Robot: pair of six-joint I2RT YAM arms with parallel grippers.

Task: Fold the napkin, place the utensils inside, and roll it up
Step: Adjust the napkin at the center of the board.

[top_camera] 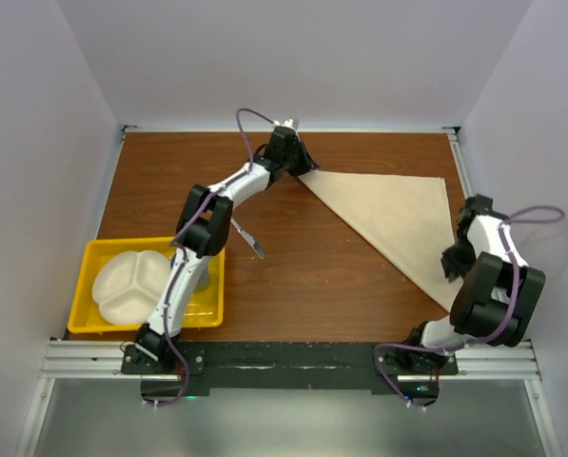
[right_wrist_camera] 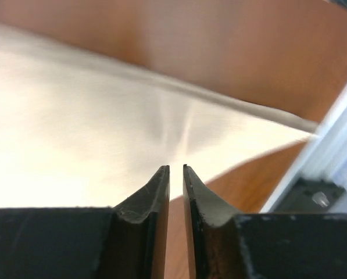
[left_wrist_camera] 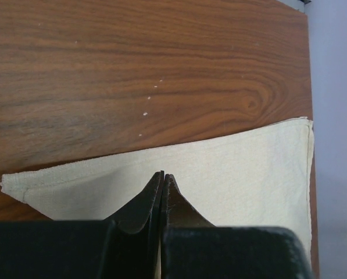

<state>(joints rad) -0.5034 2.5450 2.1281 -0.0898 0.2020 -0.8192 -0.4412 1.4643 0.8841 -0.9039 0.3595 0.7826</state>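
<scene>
The napkin (top_camera: pixel 398 214) lies folded into a triangle on the right half of the desk (top_camera: pixel 312 286). Its square corner points at the far right corner. Its long folded edge runs diagonally from the middle of the far edge down toward the near right corner.

The left gripper (left_wrist_camera: pixel 163 174) sits at the napkin's far-left tip with its fingers pressed fully together; I cannot tell whether any cloth is caught between them. The right gripper (right_wrist_camera: pixel 175 167) is at the napkin's right edge, closed to a thin slit. Creases in the cloth run to its tips, but it is above the napkin and holds nothing.

The knife (top_camera: pixel 248 238) lies flat left of the napkin, apart from it, with its long axis parallel to the fold. A yellow tray (top_camera: pixel 88 319) with a white plate (top_camera: pixel 127 281) sits at the near left corner.
</scene>
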